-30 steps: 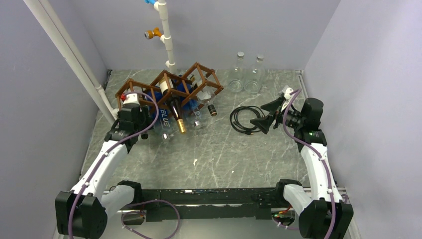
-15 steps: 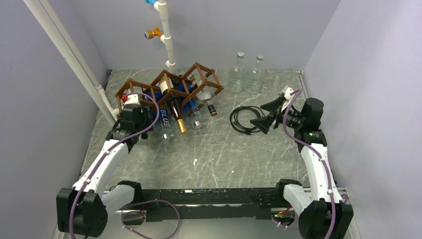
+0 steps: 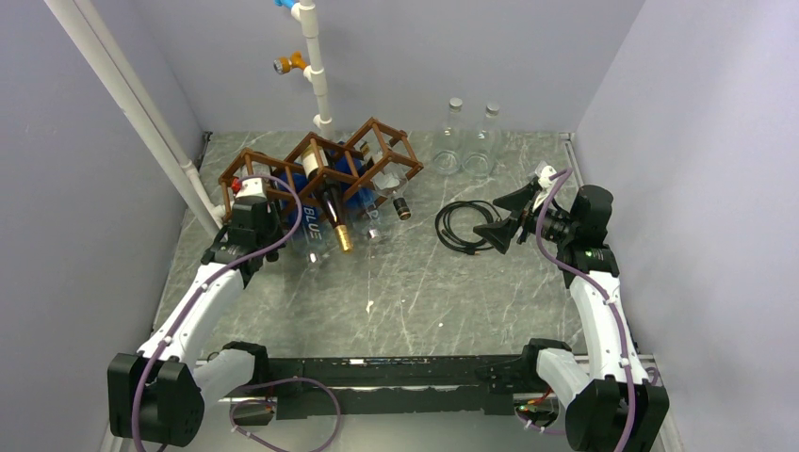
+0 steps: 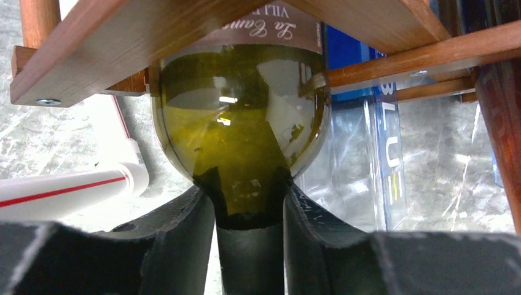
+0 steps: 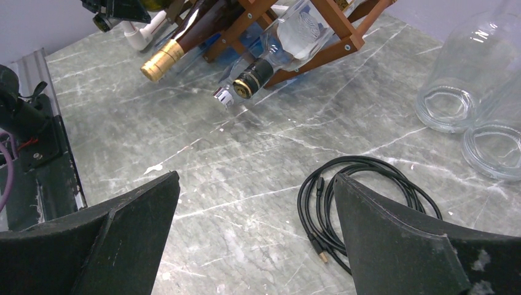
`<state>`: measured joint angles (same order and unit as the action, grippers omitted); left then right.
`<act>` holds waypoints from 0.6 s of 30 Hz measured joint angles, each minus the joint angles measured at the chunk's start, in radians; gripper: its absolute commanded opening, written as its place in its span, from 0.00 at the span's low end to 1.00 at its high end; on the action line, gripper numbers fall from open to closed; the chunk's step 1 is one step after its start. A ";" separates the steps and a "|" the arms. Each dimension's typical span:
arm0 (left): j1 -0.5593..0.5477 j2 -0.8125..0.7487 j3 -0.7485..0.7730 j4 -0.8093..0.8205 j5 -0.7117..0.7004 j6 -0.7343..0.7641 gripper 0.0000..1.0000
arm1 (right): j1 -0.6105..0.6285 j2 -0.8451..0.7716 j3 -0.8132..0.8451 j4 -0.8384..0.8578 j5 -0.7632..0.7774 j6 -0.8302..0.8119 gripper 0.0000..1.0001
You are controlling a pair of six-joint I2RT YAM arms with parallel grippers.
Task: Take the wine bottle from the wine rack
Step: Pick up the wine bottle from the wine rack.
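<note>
In the left wrist view the wine bottle (image 4: 239,135), green glass with a brown label, lies in an end cell of the brown wooden wine rack (image 4: 123,43), its neck pointing at the camera. My left gripper (image 4: 249,227) is shut on that neck, and both black fingers (image 4: 184,233) press its sides just below the shoulder. From above, the left gripper (image 3: 256,202) sits at the left end of the wine rack (image 3: 320,165). My right gripper (image 3: 497,224) hangs open over the table at the right, holding nothing.
More bottles lie in the rack: a gold-capped one (image 5: 161,59), a clear black-capped one (image 5: 253,75) and a blue-labelled one (image 4: 381,141). A coiled black cable (image 3: 462,226) lies under the right gripper. Two clear bottles (image 3: 468,141) stand at the back. White pipes (image 3: 316,66) stand behind the rack.
The left gripper's fingers have closed in on the bottle neck. Neither arm has otherwise moved, and the bottle still lies in the rack.
</note>
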<state>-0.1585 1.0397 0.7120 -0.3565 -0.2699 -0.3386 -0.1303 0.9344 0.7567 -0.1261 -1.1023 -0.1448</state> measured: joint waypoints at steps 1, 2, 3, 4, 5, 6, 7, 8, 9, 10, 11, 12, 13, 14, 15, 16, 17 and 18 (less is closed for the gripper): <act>0.000 0.000 0.000 0.000 0.002 -0.002 0.37 | 0.000 0.000 0.000 0.000 0.000 0.000 0.99; 0.000 0.000 0.000 -0.002 0.003 0.000 0.35 | 0.000 0.000 0.000 0.000 0.000 0.000 0.99; 0.000 0.000 0.000 -0.002 0.003 -0.003 0.32 | 0.000 0.000 0.000 0.000 0.000 0.000 0.99; 0.000 0.000 0.000 -0.003 0.003 -0.005 0.29 | 0.000 0.000 0.000 0.000 0.000 0.000 0.99; 0.000 0.000 0.000 -0.004 0.003 -0.006 0.27 | 0.000 0.000 0.000 0.000 0.000 0.000 0.99; 0.001 -0.001 -0.001 -0.004 0.003 -0.007 0.26 | 0.000 -0.001 0.000 0.000 0.000 0.000 0.99; 0.001 -0.002 -0.001 -0.004 0.003 -0.008 0.24 | 0.000 -0.001 0.000 0.000 0.000 0.000 0.99; 0.001 -0.002 -0.001 -0.004 0.003 -0.008 0.20 | 0.000 -0.001 0.000 0.000 0.000 0.000 0.99; 0.001 -0.002 -0.001 -0.004 0.003 -0.008 0.16 | 0.000 -0.001 -0.001 0.000 0.000 0.000 0.99; 0.001 -0.003 -0.001 -0.004 0.003 -0.008 0.11 | 0.000 -0.001 -0.001 0.000 0.000 0.000 0.99; 0.001 -0.003 -0.001 -0.005 0.003 -0.012 0.06 | 0.000 -0.001 -0.001 0.000 0.000 0.000 0.99; 0.001 -0.006 -0.001 -0.007 0.003 -0.014 0.00 | 0.000 -0.002 -0.001 0.000 0.000 0.000 0.99; 0.001 -0.010 -0.002 -0.010 0.003 -0.016 0.00 | 0.000 -0.002 -0.001 0.000 0.000 0.000 0.99; 0.001 -0.018 -0.003 -0.016 0.004 -0.018 0.00 | 0.000 -0.003 -0.001 0.000 0.000 0.000 0.99; 0.001 -0.026 -0.006 -0.022 0.004 -0.019 0.00 | 0.000 -0.004 -0.001 0.000 0.000 0.000 0.99; 0.001 -0.037 -0.010 -0.029 0.004 -0.023 0.00 | 0.000 -0.005 -0.001 0.000 0.000 0.000 0.99; 0.001 -0.048 -0.014 -0.033 0.005 -0.024 0.00 | 0.000 -0.005 -0.001 0.000 0.000 0.000 0.99; 0.001 -0.062 -0.021 -0.039 0.008 -0.026 0.00 | 0.000 -0.006 -0.001 0.000 0.000 0.000 0.99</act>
<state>-0.1574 0.9779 0.6910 -0.3950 -0.2623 -0.3649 -0.1303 0.9287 0.7559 -0.1257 -1.1019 -0.1448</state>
